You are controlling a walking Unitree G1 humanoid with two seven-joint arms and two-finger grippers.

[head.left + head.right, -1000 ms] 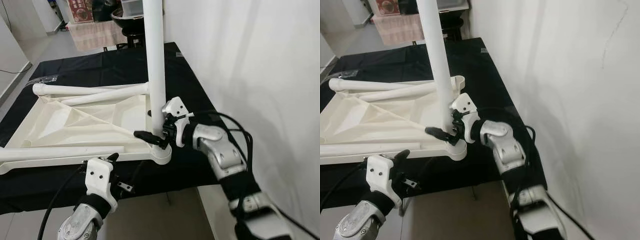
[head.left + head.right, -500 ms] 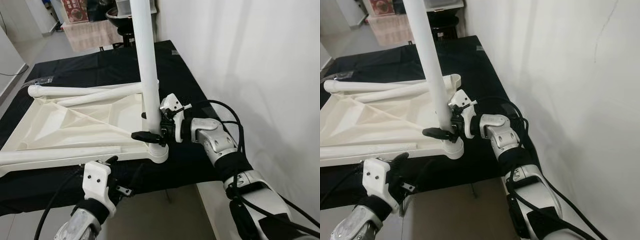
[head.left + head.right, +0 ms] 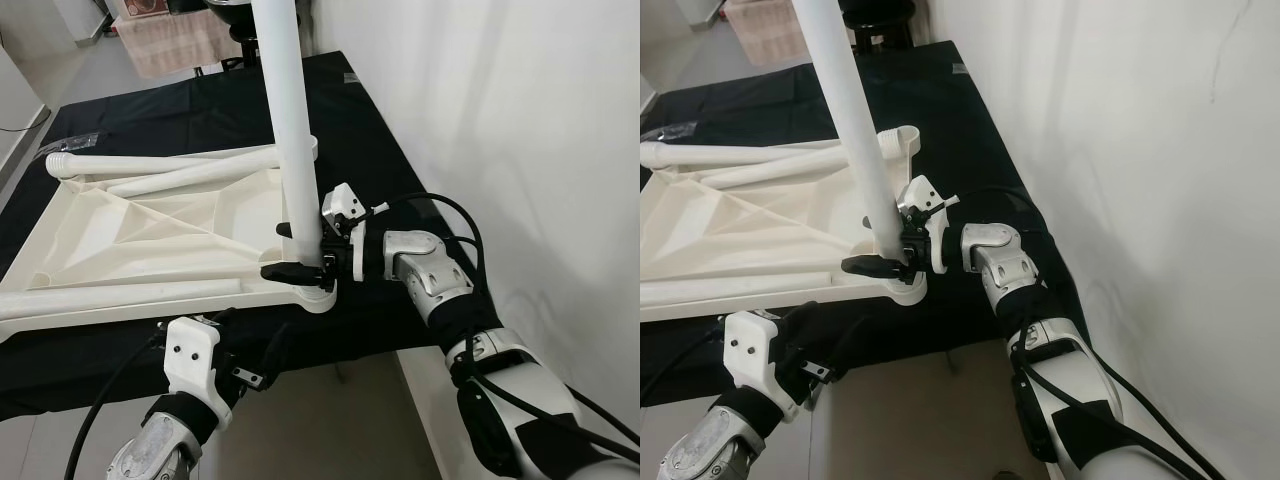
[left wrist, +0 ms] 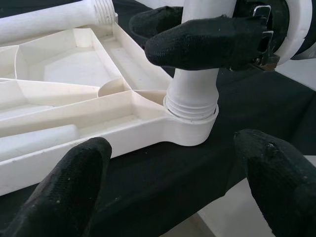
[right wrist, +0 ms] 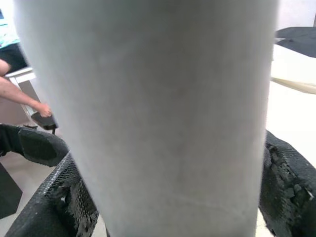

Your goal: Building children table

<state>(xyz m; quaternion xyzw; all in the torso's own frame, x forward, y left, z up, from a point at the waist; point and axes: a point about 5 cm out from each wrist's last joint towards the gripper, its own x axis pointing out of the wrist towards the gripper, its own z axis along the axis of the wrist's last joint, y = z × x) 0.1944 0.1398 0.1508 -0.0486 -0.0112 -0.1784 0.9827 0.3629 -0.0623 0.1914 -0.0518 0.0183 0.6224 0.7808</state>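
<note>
A white children's table top (image 3: pixel 150 240) lies upside down on a black-clothed table (image 3: pixel 200 110). One white leg (image 3: pixel 290 130) stands upright in the near right corner socket (image 3: pixel 315 298). My right gripper (image 3: pixel 296 250) is shut on this leg just above the socket; the right wrist view has the leg (image 5: pixel 148 108) between both black fingers (image 5: pixel 54 197). My left gripper (image 4: pixel 173 177) hangs open above the table's front edge, facing the socket (image 4: pixel 192 123) without touching it. Two loose legs (image 3: pixel 160 160) lie along the far edge, and another leg (image 3: pixel 120 295) lies along the near edge.
A white wall (image 3: pixel 520 120) runs close along the table's right side. Bare floor (image 3: pixel 330 420) lies in front of the table. A clear plastic bag (image 3: pixel 62 146) sits at the far left. A person's arm (image 5: pixel 19 96) appears behind the leg in the right wrist view.
The head camera has shifted, so the whole scene sits differently. My right gripper has stayed shut on the upright leg while its forearm swung nearer. The left gripper has barely moved.
</note>
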